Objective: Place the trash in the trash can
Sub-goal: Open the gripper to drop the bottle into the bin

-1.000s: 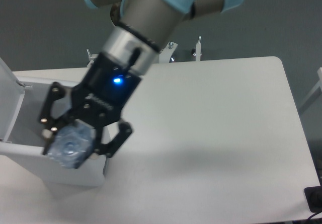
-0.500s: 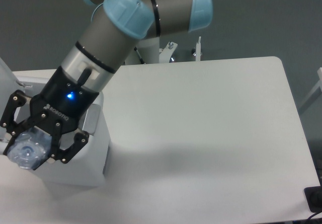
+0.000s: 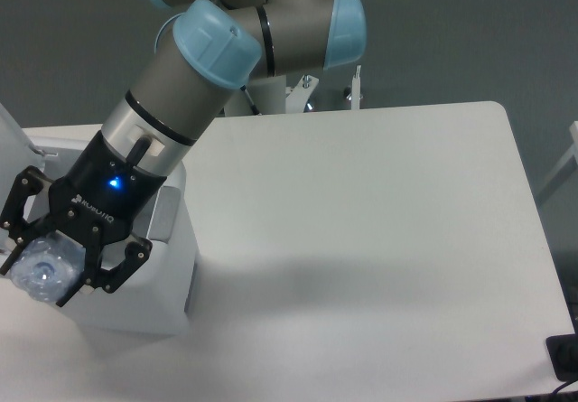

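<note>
My gripper hangs over the left part of the trash can, a white boxy bin with a grey panel on its side at the table's left edge. The black fingers are shut on a piece of trash, a clear bluish plastic bottle, seen end-on between them. The bottle sits at about rim height above the bin's front left. The arm and gripper hide most of the bin's opening, so its inside cannot be seen. The bin's raised white lid shows at the far left.
The white table stretches right from the bin to a rounded far corner. Two small metal posts stand behind its back edge near the arm's base. A black object sits off the table at the bottom right.
The arm has swung left with the bottle, from over the bin's front right corner to its left side, and in the last half second only edged a little further left and down.
</note>
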Robot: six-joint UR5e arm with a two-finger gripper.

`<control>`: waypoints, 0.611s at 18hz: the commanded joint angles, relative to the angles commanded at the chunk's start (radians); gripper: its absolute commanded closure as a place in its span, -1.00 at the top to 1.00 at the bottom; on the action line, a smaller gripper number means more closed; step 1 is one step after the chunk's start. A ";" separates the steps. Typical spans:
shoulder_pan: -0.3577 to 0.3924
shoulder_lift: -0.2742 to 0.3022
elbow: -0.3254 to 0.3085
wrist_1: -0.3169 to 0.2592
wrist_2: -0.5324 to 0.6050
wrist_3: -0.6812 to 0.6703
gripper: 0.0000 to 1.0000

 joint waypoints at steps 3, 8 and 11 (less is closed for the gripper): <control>-0.006 0.002 0.000 0.000 0.022 0.002 0.65; -0.005 0.011 0.002 0.000 0.029 0.002 0.99; 0.014 0.014 -0.012 0.000 0.034 0.008 1.00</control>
